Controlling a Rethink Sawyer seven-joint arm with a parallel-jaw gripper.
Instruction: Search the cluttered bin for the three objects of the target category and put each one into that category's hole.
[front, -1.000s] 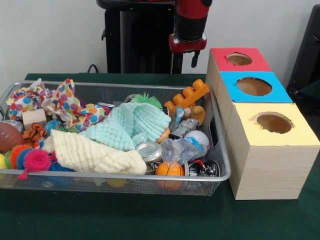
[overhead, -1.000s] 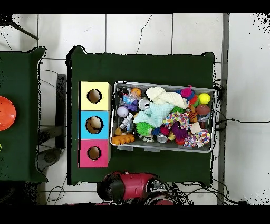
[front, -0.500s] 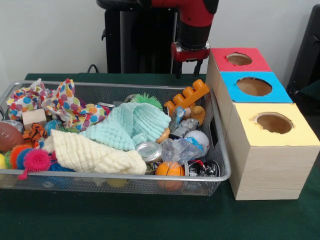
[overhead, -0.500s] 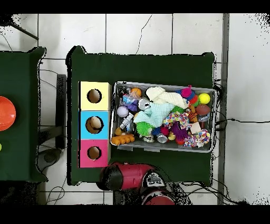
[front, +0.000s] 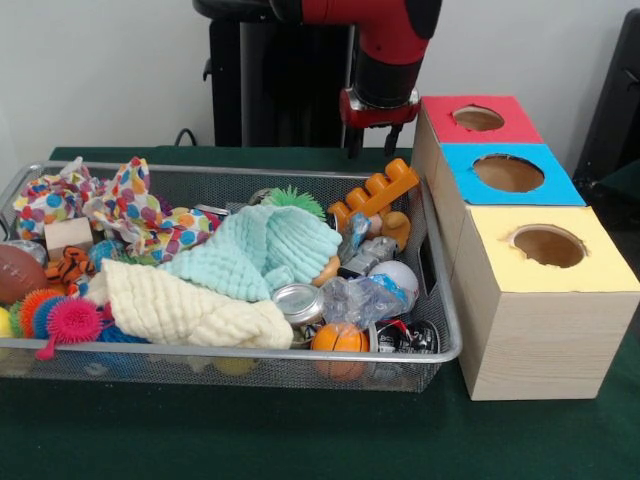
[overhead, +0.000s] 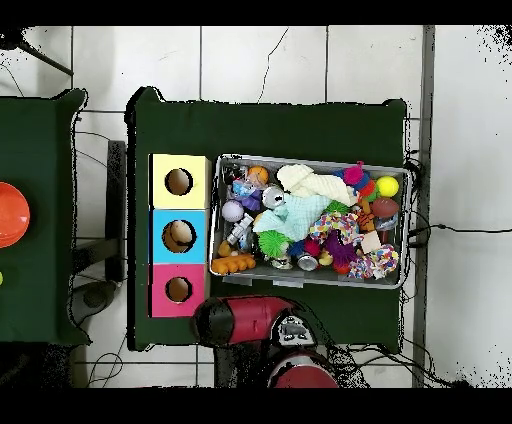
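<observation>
The claw (front: 373, 140) hangs empty behind the mesh bin's (front: 445, 345) far rim, its fingers parted, clear of the clutter; the bin sits full beside three boxes with holes (front: 508, 172)

Red arm (front: 385, 30) with black joints and a dark gripper (front: 372, 140)

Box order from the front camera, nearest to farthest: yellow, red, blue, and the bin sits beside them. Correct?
Not quite. The front view shows the yellow box nearest, then the blue box, with the red box farthest, so blue is in the middle. The bin does sit beside them.
</observation>
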